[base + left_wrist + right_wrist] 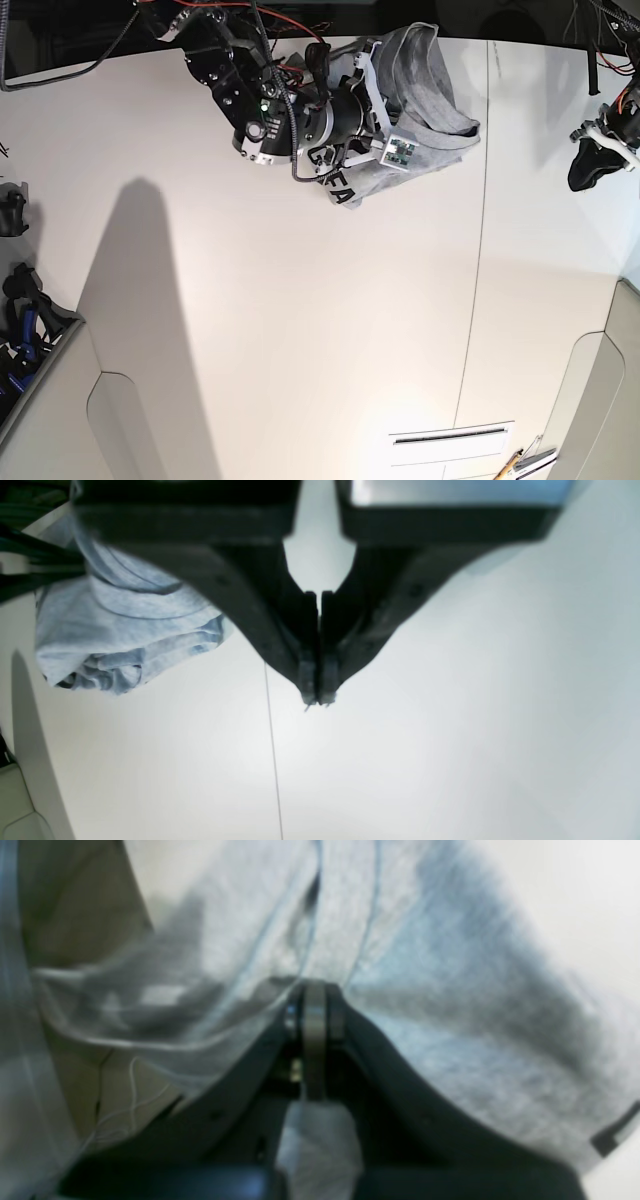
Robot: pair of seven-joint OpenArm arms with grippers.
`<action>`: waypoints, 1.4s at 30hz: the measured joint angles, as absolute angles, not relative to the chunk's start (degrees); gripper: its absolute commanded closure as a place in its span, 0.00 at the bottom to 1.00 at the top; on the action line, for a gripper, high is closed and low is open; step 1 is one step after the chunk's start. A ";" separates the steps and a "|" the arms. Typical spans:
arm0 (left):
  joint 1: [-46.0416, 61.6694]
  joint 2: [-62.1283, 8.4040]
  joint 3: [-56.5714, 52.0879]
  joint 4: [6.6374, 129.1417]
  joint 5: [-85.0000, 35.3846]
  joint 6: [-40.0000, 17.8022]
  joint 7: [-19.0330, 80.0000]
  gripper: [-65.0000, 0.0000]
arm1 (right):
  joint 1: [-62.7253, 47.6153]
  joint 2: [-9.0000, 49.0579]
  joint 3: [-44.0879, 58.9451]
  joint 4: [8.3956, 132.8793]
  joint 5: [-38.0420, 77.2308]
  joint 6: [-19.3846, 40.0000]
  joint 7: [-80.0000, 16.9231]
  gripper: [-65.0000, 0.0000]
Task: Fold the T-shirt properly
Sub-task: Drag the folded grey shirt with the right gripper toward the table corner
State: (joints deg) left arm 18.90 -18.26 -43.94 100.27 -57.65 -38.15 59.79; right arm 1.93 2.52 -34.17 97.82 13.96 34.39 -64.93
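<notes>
Base view: right claw (314,1005) clamped on bunched T-shirt (425,75); left claw (318,697) closed, empty, well apart.

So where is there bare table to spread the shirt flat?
The wide white table below the bunched T-shirt is bare, and so is the strip toward the left claw. It is crowded only at the top edge, around the right claw.

The T-shirt (430,90) is seen as light heather grey, with black block lettering printed near its lower edge. The table (300,300) is coloured white, crossed by a thin dark seam. Both grippers, left (317,697) and right (314,1005), are finished in black.
</notes>
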 measured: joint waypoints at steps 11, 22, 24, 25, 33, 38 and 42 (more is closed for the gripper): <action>18.90 -18.28 -43.92 100.27 -57.67 -38.15 59.77 1.00 | 13.21 1.39 -34.15 71.37 21.67 35.62 -55.07 1.00; 18.90 -18.26 -43.90 100.27 -58.67 -38.15 59.75 1.00 | 11.86 -3.40 -17.47 67.00 17.08 18.17 -53.17 1.00; 18.85 -18.24 -43.90 100.27 -59.46 -38.15 59.70 1.00 | 11.42 -4.45 -11.68 67.00 14.04 15.18 -53.12 1.00; 18.87 -18.24 -43.90 100.27 -59.46 -38.15 59.68 1.00 | 11.44 -4.95 -8.82 67.00 12.12 13.61 -53.19 1.00; 18.90 -18.17 -43.90 100.27 -59.44 -38.15 59.57 1.00 | 11.55 -5.37 8.08 69.65 6.46 8.38 -53.15 1.00; 18.90 -18.26 -43.90 100.27 -59.42 -38.15 59.57 1.00 | 10.11 -4.38 8.56 81.60 -1.02 3.77 -58.13 1.00; 18.92 -18.24 -43.90 100.27 -59.44 -38.15 59.57 1.00 | 8.01 -3.38 6.57 92.33 -3.51 3.22 -61.95 1.00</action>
